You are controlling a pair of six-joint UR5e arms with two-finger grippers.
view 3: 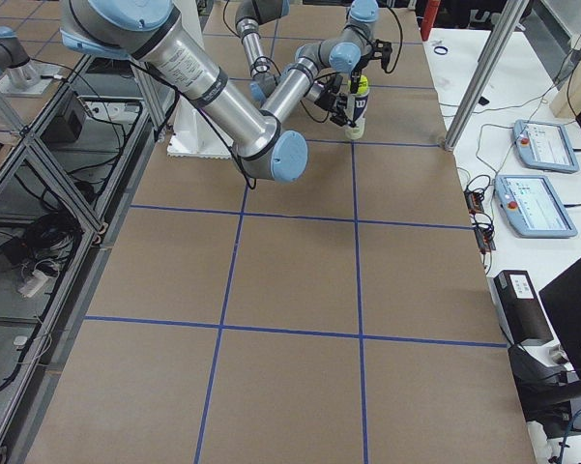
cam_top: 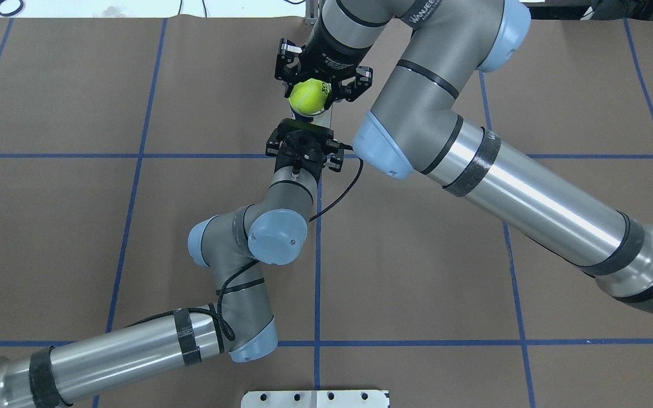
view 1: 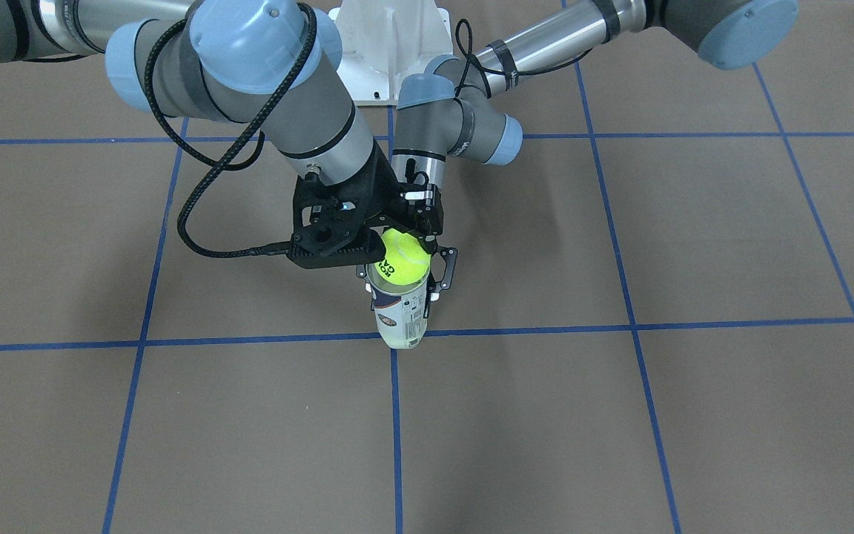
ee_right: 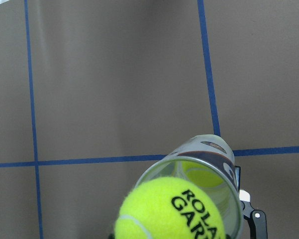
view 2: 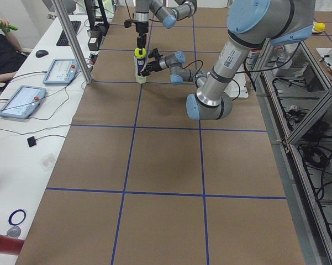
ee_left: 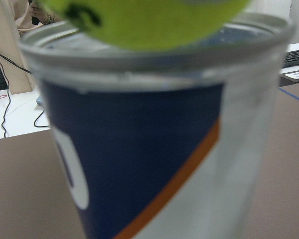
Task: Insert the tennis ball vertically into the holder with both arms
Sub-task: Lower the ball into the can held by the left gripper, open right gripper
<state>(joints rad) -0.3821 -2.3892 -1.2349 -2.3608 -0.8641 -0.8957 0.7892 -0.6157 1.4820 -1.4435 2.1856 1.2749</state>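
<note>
The holder (view 1: 399, 322) stands upright on the brown table, clear with a white and navy label. My left gripper (view 1: 403, 279) is shut on its upper part from the robot's side; its fingers (view 1: 445, 267) flank the can. My right gripper (view 1: 396, 251) comes from above, shut on the yellow tennis ball (view 1: 406, 257), whose underside sits at the holder's metal rim (ee_left: 139, 55). In the right wrist view the ball (ee_right: 169, 211) is over the open mouth, and a second ball (ee_right: 204, 174) lies inside the holder (ee_right: 209, 149). From overhead the ball (cam_top: 308, 95) and left gripper (cam_top: 304, 139) hide the holder.
The brown table has a blue tape grid (view 1: 396, 430). The white robot base (view 1: 390, 37) is behind the grippers. An operators' desk with tablets (view 2: 22, 99) and a metal post (view 2: 72, 38) runs along the far side; it also shows in the right side view (view 3: 541, 145).
</note>
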